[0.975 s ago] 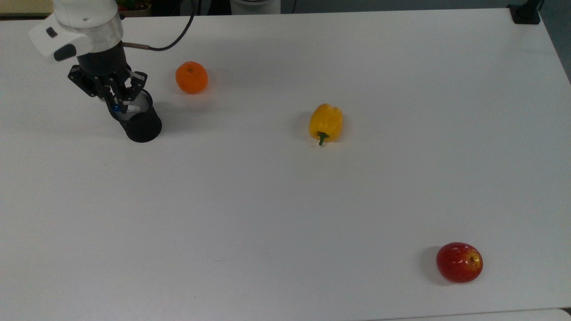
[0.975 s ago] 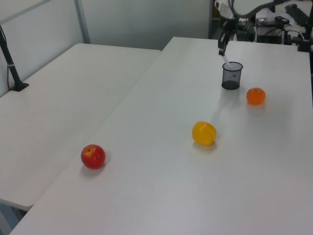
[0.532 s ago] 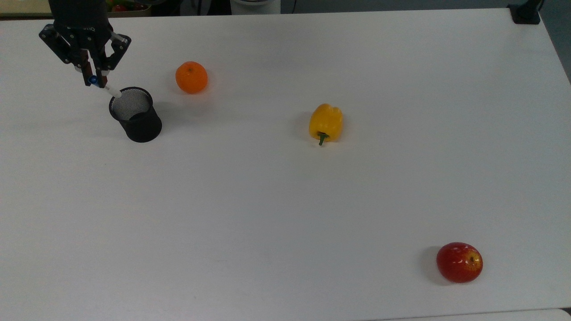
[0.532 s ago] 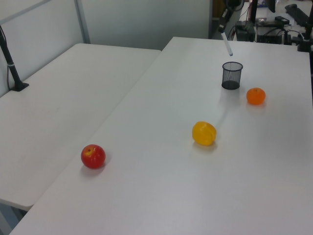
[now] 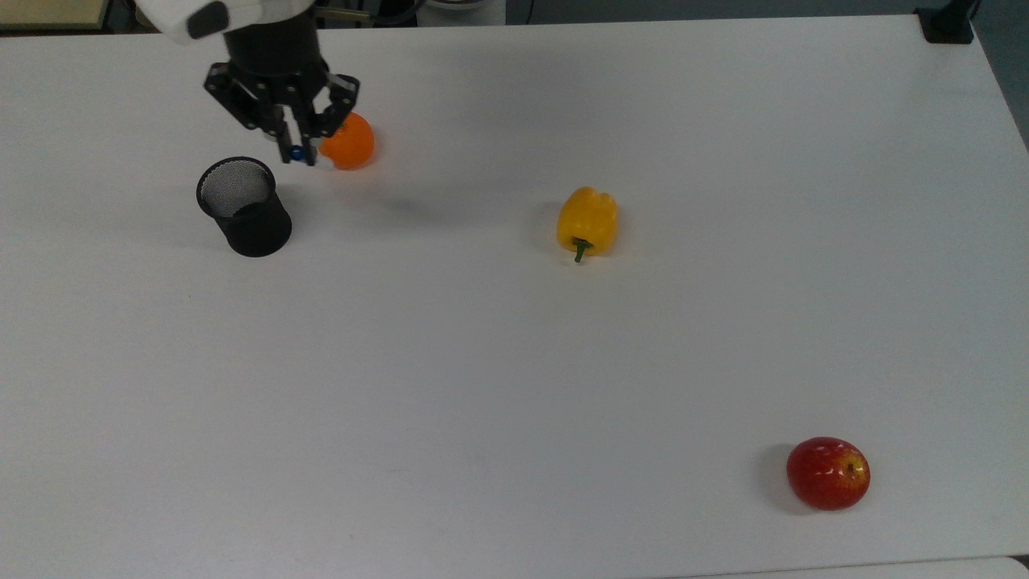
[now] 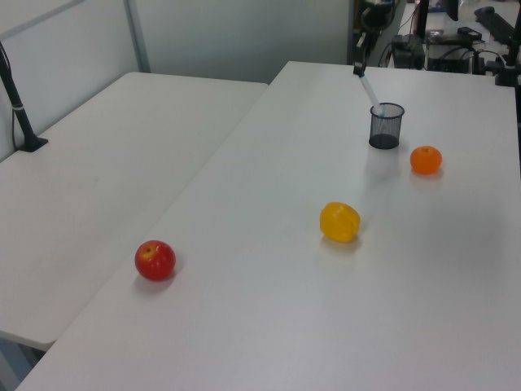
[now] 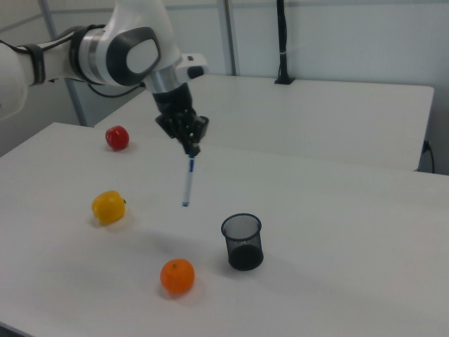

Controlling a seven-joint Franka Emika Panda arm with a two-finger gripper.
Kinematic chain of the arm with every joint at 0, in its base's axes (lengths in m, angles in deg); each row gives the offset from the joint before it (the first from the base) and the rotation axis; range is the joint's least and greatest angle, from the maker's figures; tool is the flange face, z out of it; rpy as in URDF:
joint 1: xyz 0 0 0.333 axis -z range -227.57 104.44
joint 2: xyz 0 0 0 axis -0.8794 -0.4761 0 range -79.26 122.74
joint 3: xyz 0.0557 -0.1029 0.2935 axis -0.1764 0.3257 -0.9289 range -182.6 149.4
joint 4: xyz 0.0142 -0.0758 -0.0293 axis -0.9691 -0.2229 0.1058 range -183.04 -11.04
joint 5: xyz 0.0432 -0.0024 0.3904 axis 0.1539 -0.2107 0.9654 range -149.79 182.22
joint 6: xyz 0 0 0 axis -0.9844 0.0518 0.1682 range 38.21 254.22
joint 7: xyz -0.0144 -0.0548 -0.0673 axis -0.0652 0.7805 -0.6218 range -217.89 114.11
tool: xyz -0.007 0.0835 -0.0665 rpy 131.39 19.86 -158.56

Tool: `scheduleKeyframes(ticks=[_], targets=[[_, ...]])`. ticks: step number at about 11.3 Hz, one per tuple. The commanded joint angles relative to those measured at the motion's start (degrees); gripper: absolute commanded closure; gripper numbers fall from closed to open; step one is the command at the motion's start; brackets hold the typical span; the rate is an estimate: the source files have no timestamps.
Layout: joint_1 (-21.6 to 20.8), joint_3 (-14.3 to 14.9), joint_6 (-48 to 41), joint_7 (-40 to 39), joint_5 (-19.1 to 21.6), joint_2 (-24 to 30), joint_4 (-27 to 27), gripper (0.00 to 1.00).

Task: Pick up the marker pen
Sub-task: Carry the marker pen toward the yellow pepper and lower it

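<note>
Change since earlier: in the top view the gripper point(image 5: 297, 153) has shifted right from the frame's upper left corner; it now sits above and right of the mesh cup point(image 5: 243, 206), which has not moved.

Top view, gripper: upper left of frame, fingers closed on the marker pen point(image 5: 299, 153), seen almost end-on with its blue cap between the fingertips.
Top view, orange point(image 5: 349, 141): just right of the gripper, partly overlapped by it.
Top view, yellow pepper point(image 5: 587, 221): centre, slightly above the middle, stem pointing down-frame.
Top view, apple point(image 5: 828, 473): lower right.
Top view, table point(image 5: 514, 362): white.

Left view, marker pen point(image 6: 369, 92): upper right of frame, hanging tilted from the gripper point(image 6: 357, 71), lower end in front of the mesh cup's point(image 6: 386, 125) rim.
Left view, other items: orange point(image 6: 426, 160) lower right of the cup; pepper point(image 6: 339, 221) near centre; apple point(image 6: 155, 260) lower left.

Right view, gripper point(image 7: 191, 150): upper centre-left, clamped on the pen's blue-capped top.
Right view, marker pen point(image 7: 187, 182): hangs nearly upright in the air, clear of the table, up-left of the mesh cup point(image 7: 243, 241).
Right view, other items: orange point(image 7: 177, 276) lower centre; pepper point(image 7: 109, 207) left; apple point(image 7: 117, 137) upper left.
</note>
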Motion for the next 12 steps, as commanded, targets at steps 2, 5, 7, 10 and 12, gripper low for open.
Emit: scheduleKeyframes(ticks=[2,5,7,10,12], targets=[[-8.82,0.45,-5.54,6.28,0.7,0.65,-3.07,0.95],[-12.7,0.45,-6.25,8.32,2.01,-0.14,-5.71,0.95],[-13.5,0.36,-5.64,8.23,2.72,-1.27,-6.42,0.95],[-14.11,0.36,-3.11,8.05,2.64,-4.96,-6.24,0.94],[-14.11,0.36,-1.24,8.05,2.63,-6.28,-6.16,0.93]])
